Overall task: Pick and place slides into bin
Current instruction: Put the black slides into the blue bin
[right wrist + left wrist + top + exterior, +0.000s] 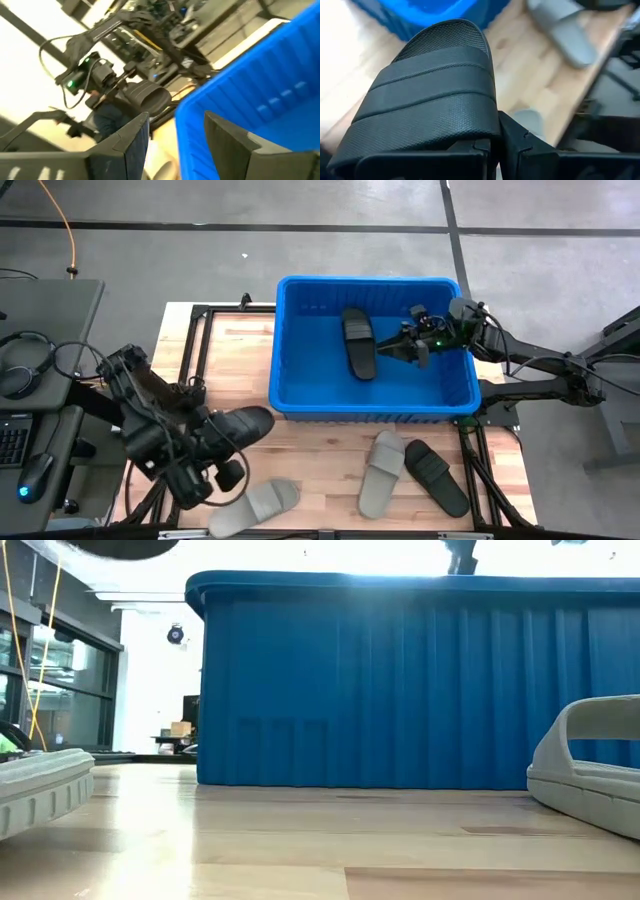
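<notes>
A black slide point(243, 426) is clamped by the left end effector point(215, 455) above the desk's point(320, 442) front-left, outside the bin point(287, 350). The right end effector point(412, 346) is held part open, empty, inside the bin. A toe-heavy slide could be dropped short of the rim.

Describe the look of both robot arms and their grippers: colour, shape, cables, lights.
Both arms are dark, near black, with jointed segments. The left arm is bulky, with black cables looped along it. The right arm is slimmer, and near its wrist a small green light glows. The right gripper has two flat, dark grey, blade-like fingers.
</notes>
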Robot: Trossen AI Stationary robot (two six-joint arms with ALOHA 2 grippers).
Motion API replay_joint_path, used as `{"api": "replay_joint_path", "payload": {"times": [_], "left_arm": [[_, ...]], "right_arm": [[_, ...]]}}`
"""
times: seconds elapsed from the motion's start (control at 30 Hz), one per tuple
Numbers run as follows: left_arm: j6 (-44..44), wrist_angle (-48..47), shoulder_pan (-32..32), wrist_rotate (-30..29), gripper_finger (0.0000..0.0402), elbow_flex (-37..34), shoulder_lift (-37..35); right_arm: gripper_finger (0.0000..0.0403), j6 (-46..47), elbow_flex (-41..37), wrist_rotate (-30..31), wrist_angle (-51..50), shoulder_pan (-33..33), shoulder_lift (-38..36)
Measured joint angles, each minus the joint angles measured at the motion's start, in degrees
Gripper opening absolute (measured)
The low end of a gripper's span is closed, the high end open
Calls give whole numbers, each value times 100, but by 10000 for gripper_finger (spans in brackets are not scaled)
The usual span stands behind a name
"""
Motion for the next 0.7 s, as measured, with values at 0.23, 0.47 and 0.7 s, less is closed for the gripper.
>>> {"api": "replay_joint_path", "payload": {"times": [0.23, 0.47, 0.7], "left_arm": [[740, -1, 12, -617, 2, 1207, 0], [1849, 4, 298, -1530, 2, 2234, -85], [3180, 102, 1233, -1065, 3, 2601, -258]], "right_arm": [[179, -21, 0, -845, 521, -2, 2], [179, -322, 0, -1145, 1935, -2, 2], [191, -1332, 0, -1108, 2260, 0, 32]]}}
